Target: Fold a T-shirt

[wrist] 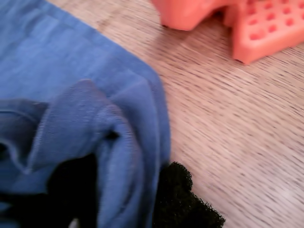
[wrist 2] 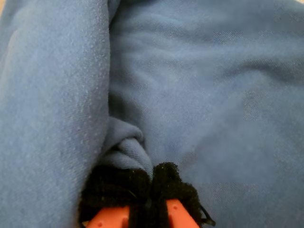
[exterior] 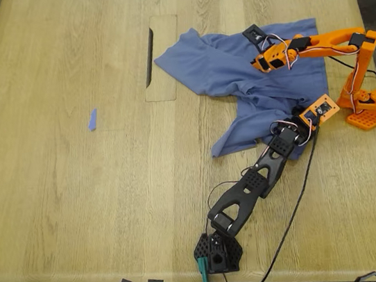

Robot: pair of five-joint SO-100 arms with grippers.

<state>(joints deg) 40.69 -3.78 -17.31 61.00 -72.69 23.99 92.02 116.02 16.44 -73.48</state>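
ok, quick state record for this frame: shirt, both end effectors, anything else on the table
T-shirt: slate-blue, crumpled, unfolded, toward the exterior view's right
first end effector: black arm, shut on a bunched shirt edge, near the orange base
second end effector: orange arm, shut on a pinch of shirt fabric
blue strip: lying apart from the shirt, on the exterior view's left
table: light wood, slot cutout beside the shirt

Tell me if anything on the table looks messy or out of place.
The T-shirt lies crumpled and bunched, not flat, with both my first gripper and my second gripper pinching folds. A small blue strip sits alone on the table.
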